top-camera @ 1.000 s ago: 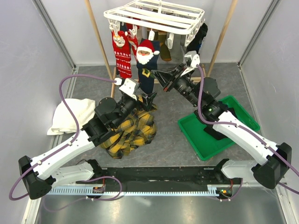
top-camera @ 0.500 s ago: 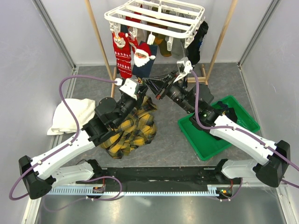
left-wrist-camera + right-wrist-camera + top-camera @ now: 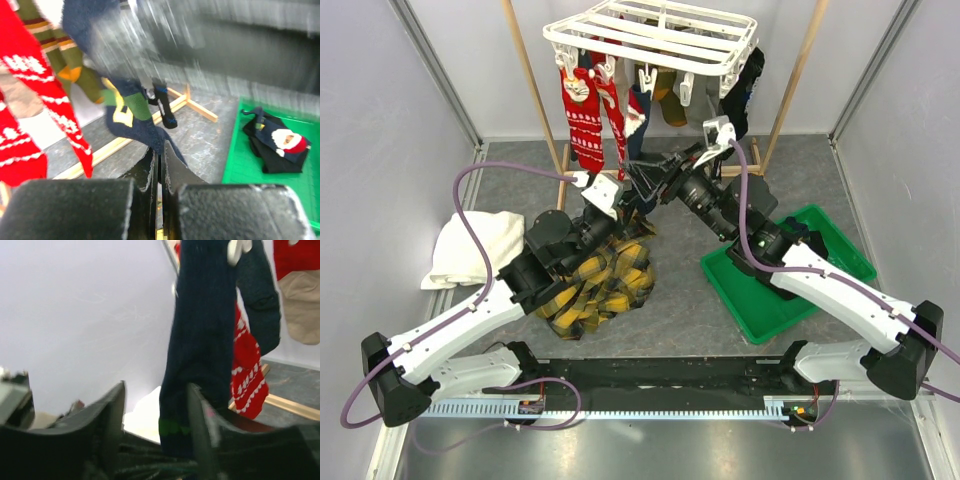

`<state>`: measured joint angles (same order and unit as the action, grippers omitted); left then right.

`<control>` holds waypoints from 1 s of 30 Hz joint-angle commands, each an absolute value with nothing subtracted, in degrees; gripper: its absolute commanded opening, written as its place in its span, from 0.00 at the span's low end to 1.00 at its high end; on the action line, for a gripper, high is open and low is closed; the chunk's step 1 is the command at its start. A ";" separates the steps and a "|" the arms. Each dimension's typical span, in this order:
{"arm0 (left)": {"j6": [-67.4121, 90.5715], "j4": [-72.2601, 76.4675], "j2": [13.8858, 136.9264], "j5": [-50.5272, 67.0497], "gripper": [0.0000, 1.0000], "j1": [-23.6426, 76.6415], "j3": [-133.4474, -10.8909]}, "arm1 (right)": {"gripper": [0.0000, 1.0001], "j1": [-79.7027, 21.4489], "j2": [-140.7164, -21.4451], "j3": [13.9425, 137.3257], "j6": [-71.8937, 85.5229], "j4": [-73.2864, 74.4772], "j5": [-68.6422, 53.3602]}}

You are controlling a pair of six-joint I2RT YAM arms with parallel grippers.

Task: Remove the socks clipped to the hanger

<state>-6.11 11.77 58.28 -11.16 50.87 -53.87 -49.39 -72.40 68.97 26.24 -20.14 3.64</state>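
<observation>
As navy sock [image 3: 200, 330] hangs between parted right jaws, left jaws pinch tip

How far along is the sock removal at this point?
Done: one Santa sock lies in the green tray. In hand: the left claw is shut on the toe of the navy sock, which is clipped; the right claw stands open around it. Left: red socks, an olive sock and a black sock hang on the hanger.
</observation>
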 commanded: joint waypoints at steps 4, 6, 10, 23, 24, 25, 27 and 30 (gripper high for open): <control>-6.86 15.56 56.78 -2.99 0.02 51.15 -53.09 | 0.70 -49.57 -75.05 80.14 24.70 -14.88 13.09; -6.85 15.56 56.86 -3.08 0.02 51.15 -53.09 | 0.75 -49.66 -76.80 84.00 24.26 -12.84 15.19; -6.68 15.56 56.87 -2.55 0.02 51.15 -53.09 | 0.77 -49.92 -79.54 90.08 22.59 -7.93 18.36; -6.50 15.56 57.04 -2.20 0.02 51.15 -53.26 | 0.76 -51.68 -89.64 108.18 12.05 2.55 33.66; -6.50 15.56 57.04 -2.11 0.02 51.15 -53.17 | 0.76 -51.68 -90.08 108.72 11.69 2.64 33.66; -6.50 15.56 57.13 -2.02 0.02 51.15 -53.17 | 0.76 -51.77 -90.52 109.24 11.17 2.64 33.66; -6.50 15.56 57.04 -2.02 0.02 51.15 -53.26 | 0.75 -51.77 -91.75 110.74 10.29 2.64 34.19; -6.50 15.56 57.04 -2.20 0.02 51.15 -53.26 | 0.74 -51.94 -93.51 112.93 8.70 2.72 37.00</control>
